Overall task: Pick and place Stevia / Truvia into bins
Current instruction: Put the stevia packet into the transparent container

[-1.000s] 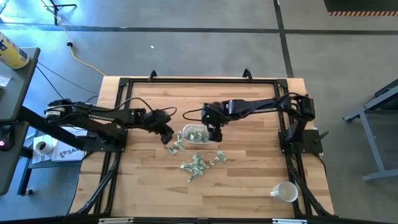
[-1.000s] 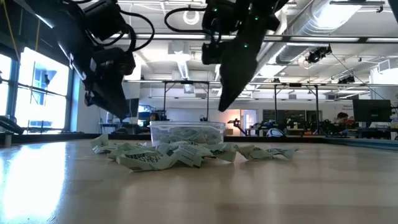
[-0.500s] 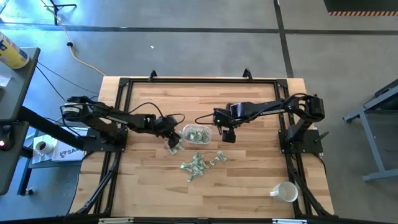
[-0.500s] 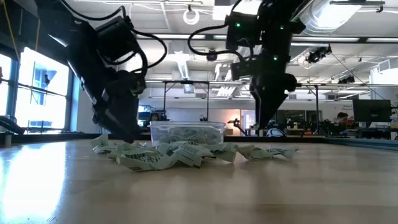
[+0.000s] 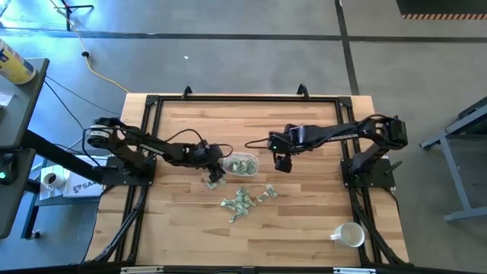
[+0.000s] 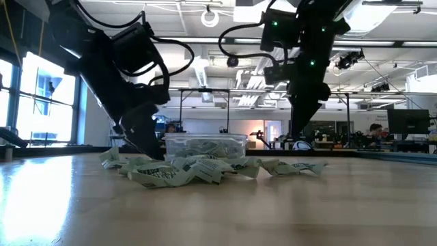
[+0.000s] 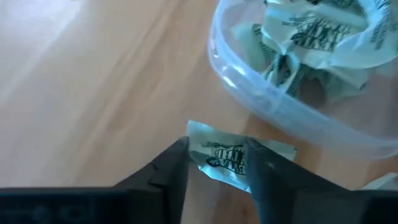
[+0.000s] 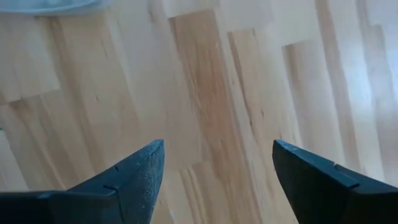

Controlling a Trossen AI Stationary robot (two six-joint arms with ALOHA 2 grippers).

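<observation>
Several packets banked, more to go: roughly midway, at a guess.

Starting with the table point(image 5: 304, 221): mostly bare wood, with the work bunched near its middle.

Reaching in from 9 o'clock, the left gripper point(image 7: 217, 149), set low at about 7 o'clock of the container point(image 7: 249, 102) and just outside its rim. Fingers point(image 7: 177, 162) drawn in on either side of one loose packet point(image 7: 227, 157), closing on it by the look of the wrist view. Not yet gripped or lifted off the wood.

Coming in from 3 o'clock, the right gripper point(image 8: 217, 149), hanging at 3 o'clock of the container, near it but apart. Fingers spread wide over bare planks, holding nothing.

Inside the container, a crumpled heap of stored packets point(image 7: 311, 43), green and white, filling most of the floor. Counted as the finished share.

Left to do: a scattered pile point(image 5: 242, 202) at 6 o'clock of the container, lying flat and overlapped on the wood, plus a couple more at 7 o'clock beside the left fingers. Hard to count exactly, but probably about as many as already sit inside.

Smallest and nearest to done, the packet between the left fingers, still needing a grip, a lift, a short hop over the rim and a release.
</observation>
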